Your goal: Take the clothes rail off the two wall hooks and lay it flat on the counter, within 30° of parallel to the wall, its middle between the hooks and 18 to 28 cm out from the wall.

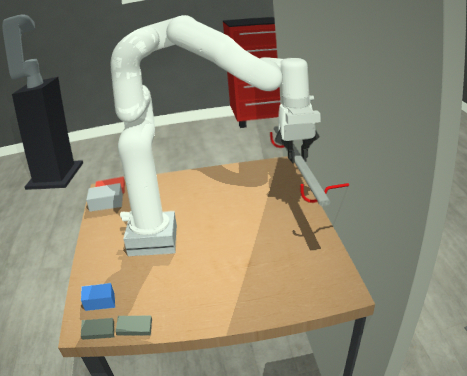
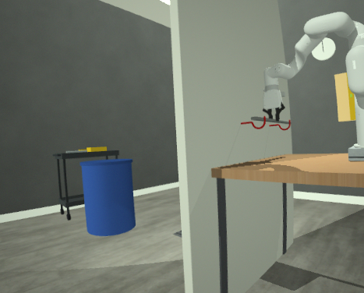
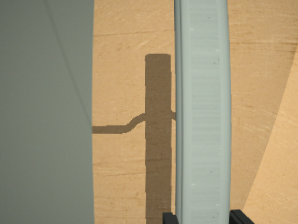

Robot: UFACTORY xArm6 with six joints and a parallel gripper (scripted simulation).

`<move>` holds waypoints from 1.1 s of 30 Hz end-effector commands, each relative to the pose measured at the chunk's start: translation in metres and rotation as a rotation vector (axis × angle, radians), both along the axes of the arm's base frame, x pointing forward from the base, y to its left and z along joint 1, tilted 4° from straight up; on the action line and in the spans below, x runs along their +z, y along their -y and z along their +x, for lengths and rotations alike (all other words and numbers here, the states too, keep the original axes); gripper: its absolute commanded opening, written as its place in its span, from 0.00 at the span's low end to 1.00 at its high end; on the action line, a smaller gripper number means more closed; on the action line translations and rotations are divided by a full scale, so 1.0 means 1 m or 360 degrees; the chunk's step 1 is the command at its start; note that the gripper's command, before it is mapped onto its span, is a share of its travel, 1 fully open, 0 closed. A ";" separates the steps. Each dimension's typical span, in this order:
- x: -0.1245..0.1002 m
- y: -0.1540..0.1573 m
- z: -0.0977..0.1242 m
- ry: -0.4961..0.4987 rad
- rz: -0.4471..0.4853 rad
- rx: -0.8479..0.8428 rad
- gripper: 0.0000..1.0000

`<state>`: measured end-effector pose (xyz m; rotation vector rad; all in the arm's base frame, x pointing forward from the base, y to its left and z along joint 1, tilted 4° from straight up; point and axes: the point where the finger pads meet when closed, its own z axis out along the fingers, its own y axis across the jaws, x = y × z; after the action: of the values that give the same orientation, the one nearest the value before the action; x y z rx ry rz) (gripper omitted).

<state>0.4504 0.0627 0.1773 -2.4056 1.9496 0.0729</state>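
my base (image 1: 149, 239) is bolted onto the wooden counter (image 1: 233, 280), towards its far left side. just beside it at the far left edge sits a grey block (image 1: 104, 197) with a red block (image 1: 114, 183) touching it behind. near the front left corner lies a blue block (image 1: 97, 296), and in front of that two flat grey-green pads (image 1: 116, 326) side by side. the counter's right edge meets the wall (image 1: 383, 150).

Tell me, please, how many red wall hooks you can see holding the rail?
none, it's lifted off both: one hook under the rail's near end, the other behind the gripper, partly hidden.
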 end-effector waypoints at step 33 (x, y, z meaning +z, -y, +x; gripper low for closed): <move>0.024 0.001 0.001 0.0008 0.0001 0.0000 0.00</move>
<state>0.4505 0.0615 0.1966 -2.4056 1.9496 0.0729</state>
